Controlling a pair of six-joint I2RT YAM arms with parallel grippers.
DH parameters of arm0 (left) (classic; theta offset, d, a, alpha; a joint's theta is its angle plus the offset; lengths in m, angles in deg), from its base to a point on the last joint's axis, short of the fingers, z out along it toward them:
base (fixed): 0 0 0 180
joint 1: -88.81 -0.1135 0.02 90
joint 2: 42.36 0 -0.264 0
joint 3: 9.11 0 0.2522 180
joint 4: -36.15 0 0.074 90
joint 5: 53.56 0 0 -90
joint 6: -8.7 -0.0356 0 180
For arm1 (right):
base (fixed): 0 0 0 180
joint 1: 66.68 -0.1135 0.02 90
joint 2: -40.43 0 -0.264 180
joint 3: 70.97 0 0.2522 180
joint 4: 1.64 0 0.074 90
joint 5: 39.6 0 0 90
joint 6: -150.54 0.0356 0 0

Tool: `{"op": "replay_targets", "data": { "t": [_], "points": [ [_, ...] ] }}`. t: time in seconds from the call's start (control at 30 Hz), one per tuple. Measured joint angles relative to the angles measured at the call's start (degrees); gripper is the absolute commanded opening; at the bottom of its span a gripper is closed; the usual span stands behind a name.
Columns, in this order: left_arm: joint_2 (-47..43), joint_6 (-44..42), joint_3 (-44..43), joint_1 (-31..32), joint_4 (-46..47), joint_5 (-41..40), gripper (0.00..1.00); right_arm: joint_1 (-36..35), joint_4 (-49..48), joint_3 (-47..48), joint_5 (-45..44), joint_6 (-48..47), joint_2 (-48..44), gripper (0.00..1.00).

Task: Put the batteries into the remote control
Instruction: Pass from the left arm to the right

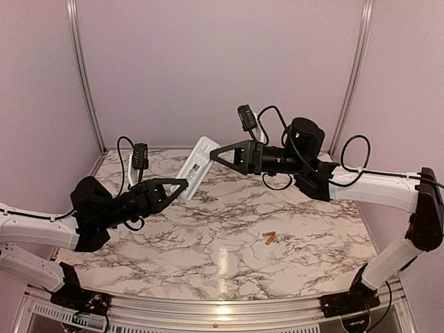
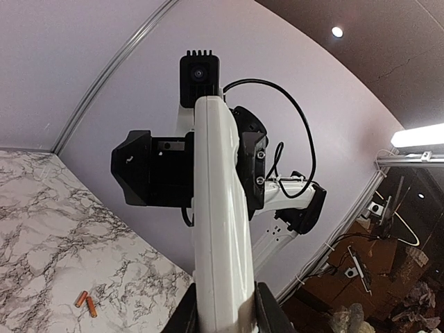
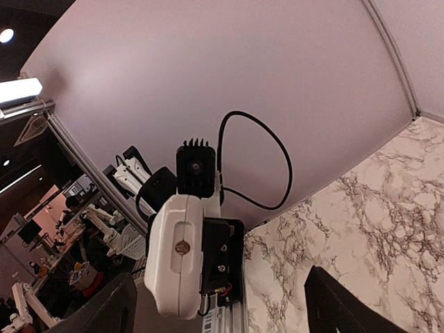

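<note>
The remote control (image 1: 196, 166) is up in the air, pinched at its lower end by the left gripper (image 1: 182, 186), and the right gripper (image 1: 215, 154), jaws spread around its upper end, could twist it loose by closing unevenly, while the batteries (image 1: 269, 239) lie on the table (image 1: 208, 239).

No text legible in any view. Remote control (image 1: 196, 166) back shows faint grey label (image 1: 196, 171), print too small to read.

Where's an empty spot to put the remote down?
Bare: the white marbled tabletop between the two small orange cylindrical batteries and the near edge, and left of them. Crowded: the back, where the left end effector and right end effector meet at the raised white rectangular remote control.
</note>
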Motion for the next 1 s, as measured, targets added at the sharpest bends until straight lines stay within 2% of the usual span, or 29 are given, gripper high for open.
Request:
{"op": "replay_targets", "data": {
  "t": [0.5,1.0],
  "points": [
    [3.4,0.7,0.0,0.3,1.4,-1.3,0.00,-0.8,-9.3,0.3,1.1,7.5,4.8,0.42],
    [5.8,2.0,0.0,0.3,4.7,-2.0,0.00,-0.9,-17.4,0.5,2.2,13.8,8.3,0.33]
  ]
}}
